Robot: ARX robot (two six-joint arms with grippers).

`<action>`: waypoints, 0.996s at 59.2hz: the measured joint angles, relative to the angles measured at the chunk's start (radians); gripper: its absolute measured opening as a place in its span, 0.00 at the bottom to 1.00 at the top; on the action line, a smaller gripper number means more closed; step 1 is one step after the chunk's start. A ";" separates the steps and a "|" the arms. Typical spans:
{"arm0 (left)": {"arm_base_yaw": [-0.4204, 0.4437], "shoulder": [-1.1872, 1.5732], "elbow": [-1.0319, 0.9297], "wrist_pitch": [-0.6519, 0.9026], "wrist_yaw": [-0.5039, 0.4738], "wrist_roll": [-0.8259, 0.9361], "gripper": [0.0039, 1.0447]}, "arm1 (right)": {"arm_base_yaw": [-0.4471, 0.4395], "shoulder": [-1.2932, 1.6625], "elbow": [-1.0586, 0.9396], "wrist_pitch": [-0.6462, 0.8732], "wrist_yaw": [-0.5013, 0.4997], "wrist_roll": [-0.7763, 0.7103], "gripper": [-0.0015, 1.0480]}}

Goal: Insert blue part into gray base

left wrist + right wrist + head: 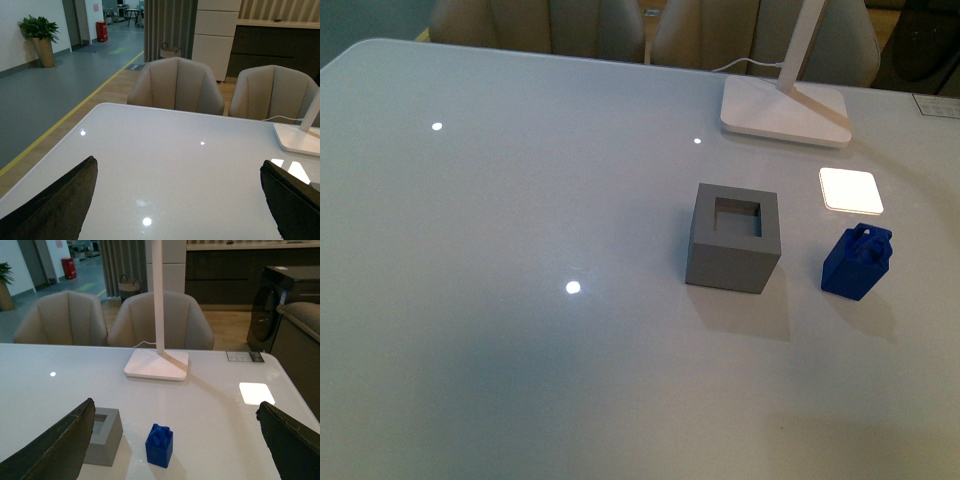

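Front view: the gray base (732, 238) sits on the white table (500, 200), right of centre, with its square hole facing up and nothing in it. The blue part (857, 262) stands upright just to its right, apart from it, knob uppermost. Neither arm appears in this view.

Left gripper (177, 164): jaws spread wide, holding nothing, and neither piece shows between them. Right gripper (175, 405): likewise spread and empty, with both pieces in its view on the near side.

I judge the task not yet started; the step in hand is the reach for the blue part. The right arm looks better placed. The next move calls for a descent over the squarish body, a grip that keeps it upright, then squaring it to the hole.

The lamp base (786, 110) stands on the far side with a bright patch (850, 190) nearer. Nothing lies between the two pieces.
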 joint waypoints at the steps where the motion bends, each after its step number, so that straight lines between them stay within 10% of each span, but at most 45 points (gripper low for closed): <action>1: 0.000 0.000 0.000 0.000 0.000 0.000 0.93 | 0.000 0.000 0.000 0.000 0.000 0.000 0.91; 42: 0.000 0.000 0.000 0.000 0.000 0.000 0.93 | 0.000 0.000 0.000 0.000 0.000 0.000 0.91; 49: 0.000 0.000 0.000 0.000 0.000 0.000 0.93 | 0.089 0.258 0.159 -0.335 0.102 0.039 0.91; 59: 0.000 0.000 0.000 0.000 0.000 0.000 0.93 | 0.028 0.669 0.306 -0.150 0.029 0.028 0.91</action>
